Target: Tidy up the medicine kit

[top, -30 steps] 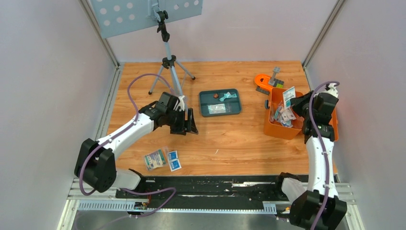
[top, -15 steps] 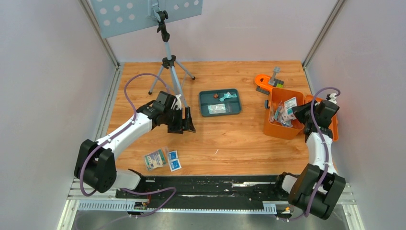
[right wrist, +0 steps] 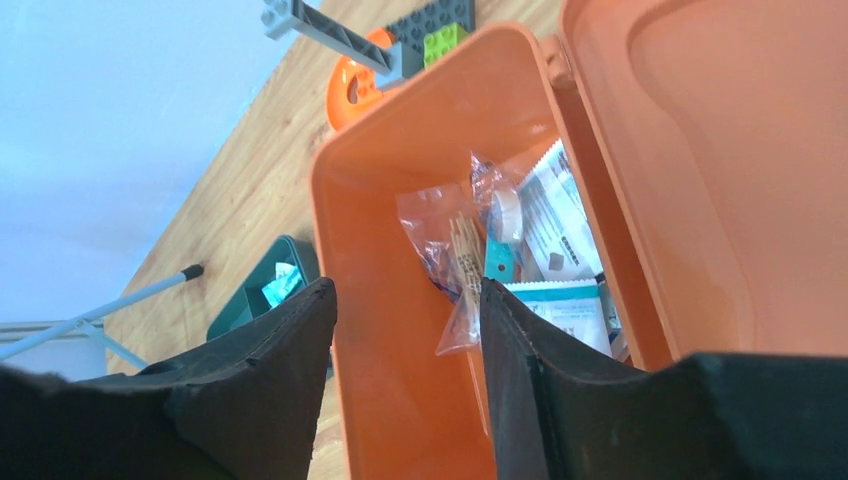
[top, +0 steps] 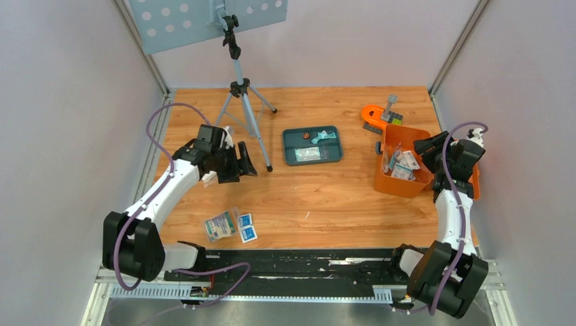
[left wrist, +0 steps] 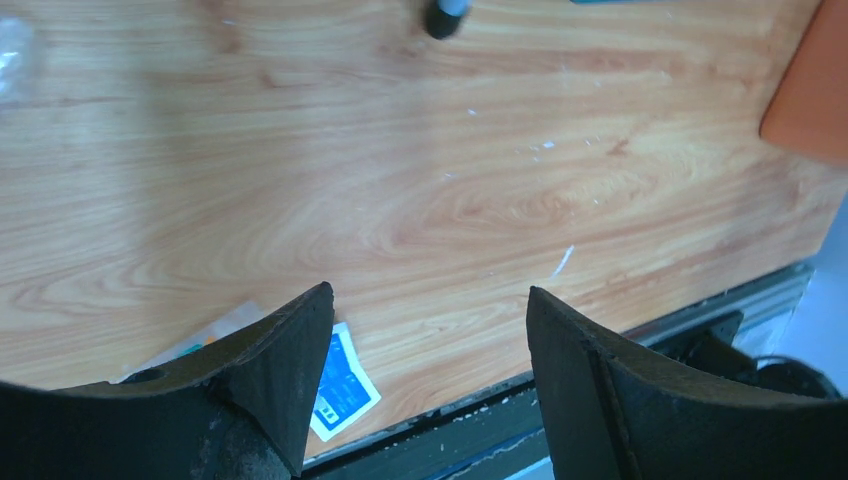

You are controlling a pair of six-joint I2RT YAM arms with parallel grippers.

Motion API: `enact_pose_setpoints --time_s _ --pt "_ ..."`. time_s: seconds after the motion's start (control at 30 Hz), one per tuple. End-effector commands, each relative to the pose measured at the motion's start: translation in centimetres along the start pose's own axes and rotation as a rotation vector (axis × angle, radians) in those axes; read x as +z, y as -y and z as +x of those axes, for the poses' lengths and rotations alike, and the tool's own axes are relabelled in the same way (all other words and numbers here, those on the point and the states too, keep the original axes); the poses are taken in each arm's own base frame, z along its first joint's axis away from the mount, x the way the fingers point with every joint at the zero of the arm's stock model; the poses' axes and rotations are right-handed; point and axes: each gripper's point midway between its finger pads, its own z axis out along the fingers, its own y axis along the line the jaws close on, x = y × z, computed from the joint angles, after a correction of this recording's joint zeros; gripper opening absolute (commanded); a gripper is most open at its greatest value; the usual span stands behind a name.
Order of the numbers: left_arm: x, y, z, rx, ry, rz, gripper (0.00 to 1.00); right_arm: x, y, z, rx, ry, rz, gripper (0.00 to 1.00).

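Note:
The medicine kit (top: 401, 183), an orange box with its lid thrown back, stands at the table's right side with several packets (top: 402, 165) in it. My right gripper (top: 426, 146) hovers over its right rim, open and empty. In the right wrist view the kit's inner wall (right wrist: 390, 200) and lid (right wrist: 720, 180) take up the middle and right, with a clear bag of sticks (right wrist: 455, 250) and white sachets (right wrist: 548, 215) inside, beyond my right gripper (right wrist: 408, 290). My left gripper (top: 241, 161) hangs open above bare wood left of centre. Between its spread fingers (left wrist: 430, 300) nothing is held.
A dark teal divided tray (top: 312, 146) with small items lies at mid-table. Loose sachets (top: 231, 226) lie near the front edge; one blue-white sachet (left wrist: 340, 385) shows by my left finger. A tripod (top: 239, 88) stands behind the left arm. An orange curved piece (top: 372, 112) lies behind the kit.
My right gripper opened and the white packet it held over the kit now lies inside. My left arm swung left, away from the teal tray, still open.

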Motion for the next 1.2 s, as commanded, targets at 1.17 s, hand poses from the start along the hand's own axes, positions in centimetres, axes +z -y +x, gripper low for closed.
enact_pose_setpoints --time_s 1.17 --pt "-3.6 -14.6 12.7 -0.749 -0.125 -0.655 0.73 -4.8 -16.4 6.9 -0.32 -0.147 -0.363 0.59"
